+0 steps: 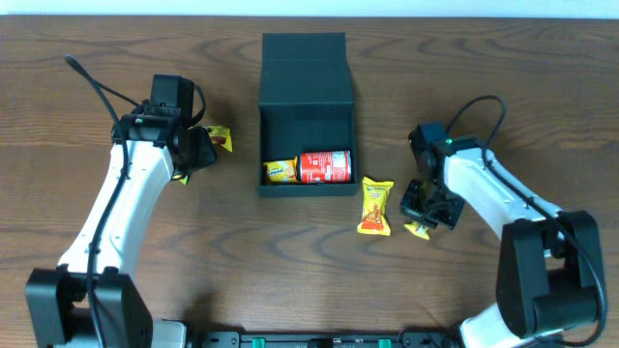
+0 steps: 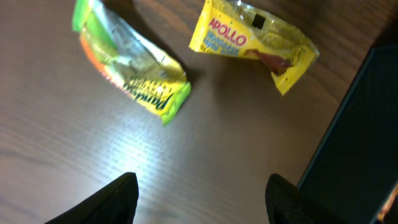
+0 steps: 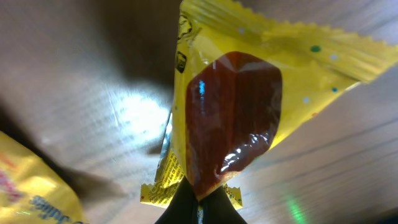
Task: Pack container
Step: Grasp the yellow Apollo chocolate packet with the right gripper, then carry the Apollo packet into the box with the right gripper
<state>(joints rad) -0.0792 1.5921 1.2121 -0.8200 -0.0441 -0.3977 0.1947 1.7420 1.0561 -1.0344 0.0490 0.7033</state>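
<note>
Container (image 1: 305, 63) sat open on the counter (image 1: 542, 58), left of and beyond our right end effector (image 3: 198, 205), clamped shut on a yellow snack packet (image 3: 230, 118), while our left end effector (image 2: 202, 199) hung open.

I see a wood-grain table (image 1: 484, 58) with a soft sheen, the container (image 1: 305, 68) matt dark card — and the yellow packet (image 3: 230, 124) glossy, crinkled plastic film.

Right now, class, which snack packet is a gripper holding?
The yellow packet with the dark red patch, pinched by the right gripper; no other packet is held.
</note>
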